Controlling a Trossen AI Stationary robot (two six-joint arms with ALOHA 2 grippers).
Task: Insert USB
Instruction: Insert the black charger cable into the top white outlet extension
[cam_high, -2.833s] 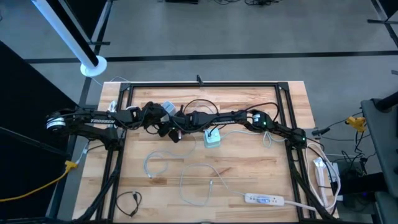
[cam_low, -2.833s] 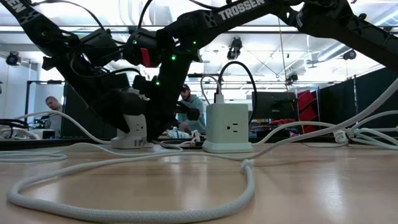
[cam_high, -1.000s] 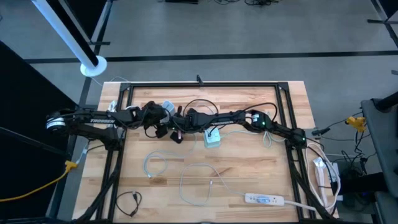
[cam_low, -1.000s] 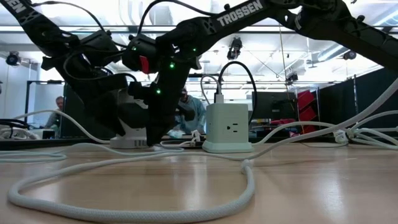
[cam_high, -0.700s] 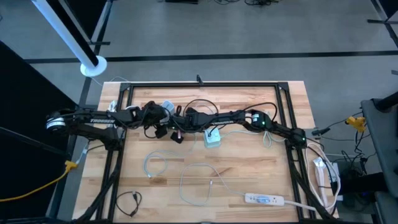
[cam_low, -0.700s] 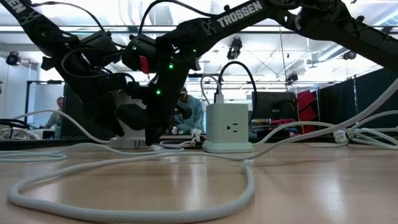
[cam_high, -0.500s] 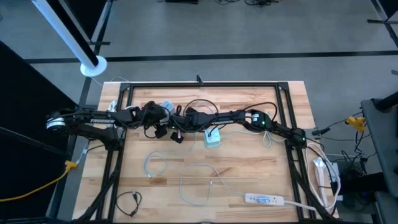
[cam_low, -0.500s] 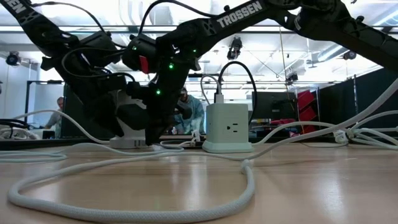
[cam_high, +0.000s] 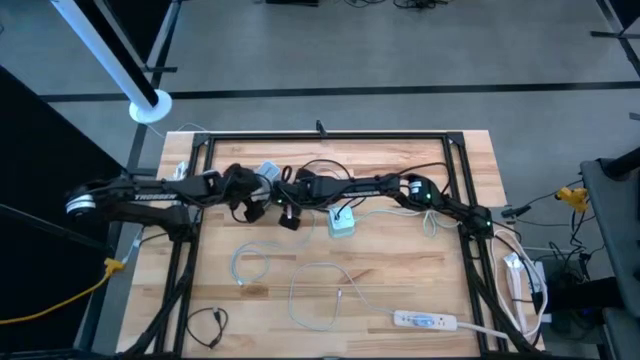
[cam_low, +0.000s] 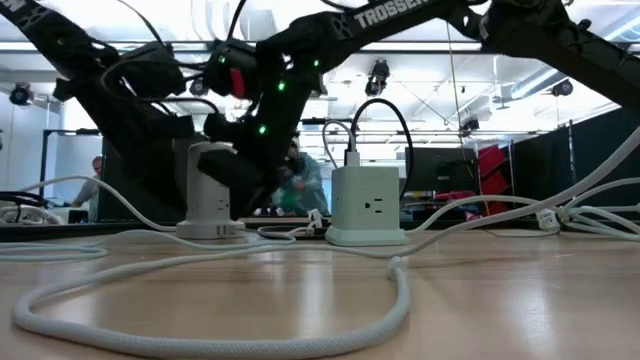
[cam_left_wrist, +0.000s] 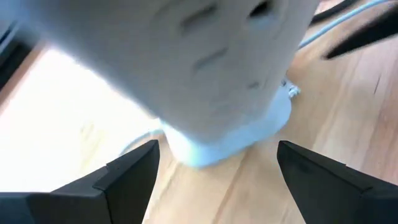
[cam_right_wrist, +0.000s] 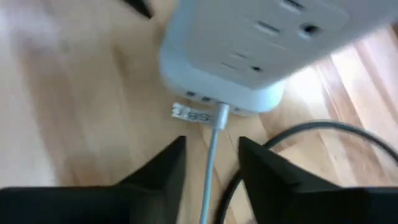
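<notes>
power tower (cam_left_wrist: 217, 68) blurred, top cut off, USB plug unclear

Wooden surface (cam_high: 400, 270) carries a pale tower charger (cam_low: 209, 190) beneath both arms' jaws, a cube charger (cam_high: 341, 223) just beside them, loose white cables (cam_high: 322, 295), a power strip (cam_high: 427, 321) well clear.

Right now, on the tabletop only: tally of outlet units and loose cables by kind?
Outlet tower: 1
Outlet cube: 1
Flat power strip: 1
Loose white cables: 2
Loose black cable: 1
Total: 6
</notes>
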